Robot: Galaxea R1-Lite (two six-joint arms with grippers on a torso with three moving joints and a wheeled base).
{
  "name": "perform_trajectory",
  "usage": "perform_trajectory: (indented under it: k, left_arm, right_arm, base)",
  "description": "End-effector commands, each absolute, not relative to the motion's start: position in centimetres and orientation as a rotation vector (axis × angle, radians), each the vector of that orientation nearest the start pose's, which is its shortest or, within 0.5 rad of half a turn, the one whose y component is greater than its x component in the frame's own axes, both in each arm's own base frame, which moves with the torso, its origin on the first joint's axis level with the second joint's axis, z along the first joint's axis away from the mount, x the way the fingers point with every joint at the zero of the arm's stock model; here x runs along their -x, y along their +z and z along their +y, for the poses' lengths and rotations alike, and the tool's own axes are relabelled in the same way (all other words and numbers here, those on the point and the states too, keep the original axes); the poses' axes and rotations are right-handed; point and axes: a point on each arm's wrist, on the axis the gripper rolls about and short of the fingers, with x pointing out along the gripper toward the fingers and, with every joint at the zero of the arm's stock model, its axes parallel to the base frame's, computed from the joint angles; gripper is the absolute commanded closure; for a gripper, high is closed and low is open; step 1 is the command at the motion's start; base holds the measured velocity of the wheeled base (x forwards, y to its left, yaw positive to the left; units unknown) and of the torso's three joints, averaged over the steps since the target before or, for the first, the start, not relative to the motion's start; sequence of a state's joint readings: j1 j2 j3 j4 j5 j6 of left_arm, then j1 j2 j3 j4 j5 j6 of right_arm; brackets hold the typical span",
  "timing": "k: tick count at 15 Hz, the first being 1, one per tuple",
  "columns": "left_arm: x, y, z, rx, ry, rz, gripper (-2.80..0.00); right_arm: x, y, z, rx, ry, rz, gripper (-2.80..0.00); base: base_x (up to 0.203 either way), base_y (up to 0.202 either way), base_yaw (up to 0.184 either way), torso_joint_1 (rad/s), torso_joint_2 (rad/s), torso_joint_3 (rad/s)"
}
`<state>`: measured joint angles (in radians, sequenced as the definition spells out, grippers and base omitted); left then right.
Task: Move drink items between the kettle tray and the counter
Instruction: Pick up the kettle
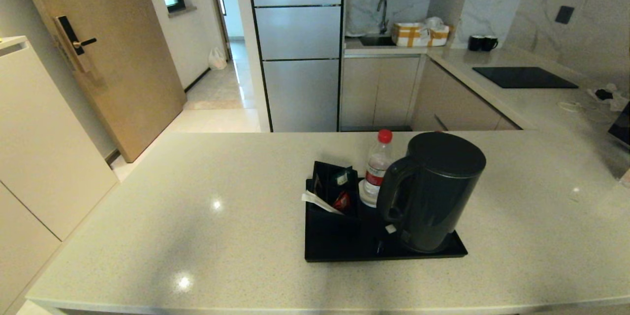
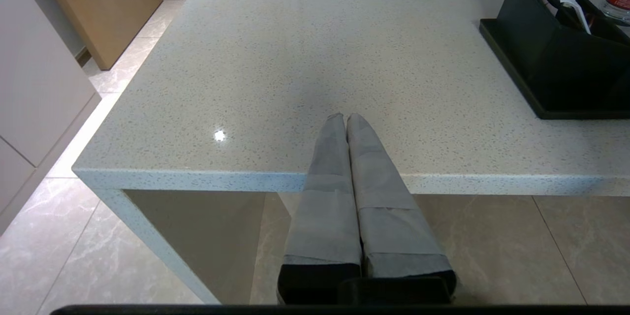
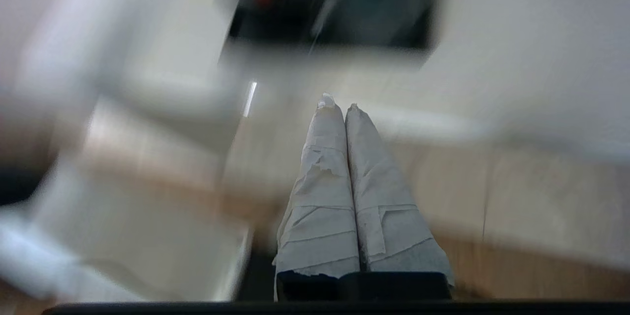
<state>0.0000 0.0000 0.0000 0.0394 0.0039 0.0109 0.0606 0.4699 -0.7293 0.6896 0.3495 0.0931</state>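
Head camera sat high, facing forward and down across the counter [image 1: 197,216], taking in the kettle tray [image 1: 344,248] at mid-distance and the kitchen beyond. Left wrist camera sat low, off the counter's near edge, looking along its closed fingers [image 2: 327,177] over the counter [image 2: 305,49]; the tray's corner [image 2: 512,71] and sachet box [image 2: 541,34] showed at the side, shared with the head view. Right wrist camera looked past its closed fingers [image 3: 322,182]; background smeared, a dark shape ahead, unidentifiable.
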Motion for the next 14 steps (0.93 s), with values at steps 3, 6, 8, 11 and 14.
perform_trajectory:
  k: [3,6,8,11,14]
  left_arm:
    - [2.3,7.1,0.0,-0.011,0.004,0.038,0.00]
    - [2.3,7.1,0.0,-0.011,0.004,0.040,0.00]
    - [2.3,7.1,0.0,-0.011,0.004,0.039,0.00]
    - [2.3,7.1,0.0,-0.011,0.004,0.040,0.00]
    - [2.3,7.1,0.0,-0.011,0.004,0.040,0.00]
  right_arm:
    - [-3.7,19.9,1.6,-0.142,0.572,0.704,0.00]
    - [-9.9,17.7,3.0,-0.127,0.626,0.704,0.00]
    - [-13.6,16.4,4.3,-0.088,0.637,0.633,0.00]
    - [-17.1,14.0,7.0,-0.004,0.649,0.595,0.00]
    - [-18.2,12.8,11.1,0.092,0.654,0.433,0.00]
  base:
    - [0.000,0.000,0.000,0.000,0.00,0.000]
    - [0.000,0.000,0.000,0.000,0.00,0.000]
    - [0.000,0.000,0.000,0.000,0.00,0.000]
    - [0.000,0.000,0.000,0.000,0.00,0.000]
    - [0.000,0.000,0.000,0.000,0.00,0.000]
